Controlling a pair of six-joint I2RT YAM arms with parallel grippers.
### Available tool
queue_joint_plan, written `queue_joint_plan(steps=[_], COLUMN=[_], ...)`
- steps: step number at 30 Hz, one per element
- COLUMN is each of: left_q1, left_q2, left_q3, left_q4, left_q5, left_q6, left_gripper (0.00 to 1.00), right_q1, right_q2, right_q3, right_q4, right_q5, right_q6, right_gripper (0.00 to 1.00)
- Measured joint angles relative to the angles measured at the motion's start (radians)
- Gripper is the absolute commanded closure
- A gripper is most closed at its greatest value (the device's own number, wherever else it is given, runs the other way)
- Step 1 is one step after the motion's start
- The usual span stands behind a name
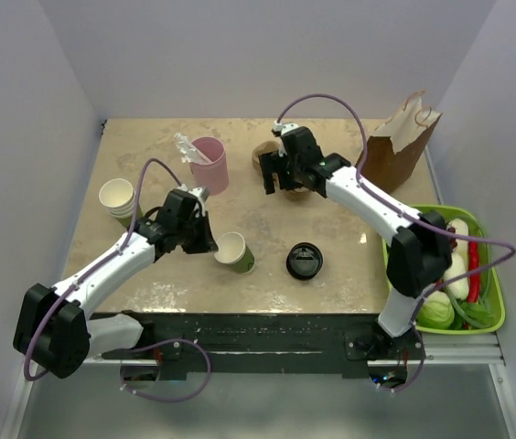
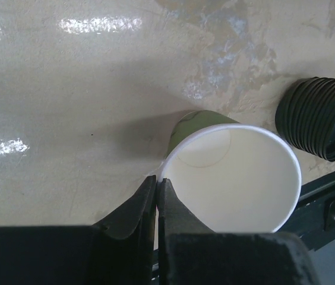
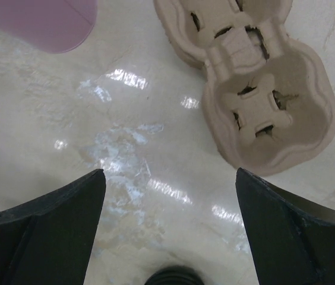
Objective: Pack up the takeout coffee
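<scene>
An olive-green paper cup [image 1: 234, 252] stands open, with no lid on it, left of the table's middle. My left gripper [image 1: 209, 240] is shut on its rim; in the left wrist view the fingers [image 2: 138, 208] pinch the cup's [image 2: 233, 178] white rim, one inside and one outside. A stack of black lids stands to the cup's right, also in the left wrist view [image 2: 322, 116]. My right gripper [image 1: 281, 178] is open and empty, well above bare table [image 3: 170, 172] beside a moulded cardboard cup carrier [image 3: 256, 89].
A pink tumbler [image 1: 210, 165] stands at the back, left of the carrier. A stack of lidless paper cups [image 1: 119, 199] is at the left. A brown paper bag [image 1: 400, 142] stands at the back right. A green basket [image 1: 494, 306] of vegetables sits off the right edge.
</scene>
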Motion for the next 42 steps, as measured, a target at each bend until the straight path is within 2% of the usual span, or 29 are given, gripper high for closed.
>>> queue_joint_plan(steps=[5, 13, 14, 18, 19, 21, 23, 26, 31, 33, 40, 42], left_q1=[-0.001, -0.005, -0.005, -0.006, -0.006, -0.006, -0.006, -0.006, -0.006, -0.006, -0.006, -0.006], left_q2=[0.003, 0.014, 0.013, -0.007, -0.015, -0.027, -0.039, -0.061, -0.112, -0.133, -0.191, -0.193], left_q3=[-0.006, -0.006, -0.006, -0.005, -0.004, 0.004, 0.014, 0.035, 0.074, 0.091, 0.129, 0.129], left_q4=[0.014, 0.026, 0.026, 0.026, 0.024, 0.020, 0.017, 0.008, -0.032, -0.066, -0.182, -0.205], left_q5=[-0.002, 0.029, 0.037, 0.071, 0.079, 0.092, 0.101, 0.109, 0.084, 0.041, -0.099, -0.114], left_q6=[0.003, 0.028, 0.032, 0.052, 0.055, 0.068, 0.074, 0.075, 0.079, 0.080, 0.080, 0.079], left_gripper=[0.73, 0.50, 0.43, 0.28, 0.14, 0.01, 0.00, 0.00, 0.00, 0.00, 0.00, 0.00], right_q1=[0.000, 0.000, 0.000, 0.000, -0.001, -0.003, -0.006, -0.009, -0.015, -0.018, -0.019, -0.020], right_q2=[0.173, 0.296, 0.302, 0.327, 0.333, 0.348, 0.353, 0.353, 0.356, 0.367, 0.405, 0.414], right_q3=[0.144, 0.252, 0.257, 0.282, 0.288, 0.303, 0.307, 0.307, 0.315, 0.339, 0.361, 0.362], right_q4=[-0.043, -0.095, -0.097, -0.106, -0.109, -0.118, -0.122, -0.124, -0.131, -0.144, -0.146, -0.149], right_q5=[0.061, 0.151, 0.155, 0.169, 0.172, 0.177, 0.177, 0.177, 0.176, 0.176, 0.174, 0.174], right_q6=[-0.021, -0.059, -0.061, -0.072, -0.073, -0.077, -0.080, -0.084, -0.101, -0.111, -0.129, -0.132], right_gripper=[0.11, 0.20, 0.22, 0.25, 0.27, 0.30, 0.39, 0.46, 0.47, 0.53, 0.53, 0.61])
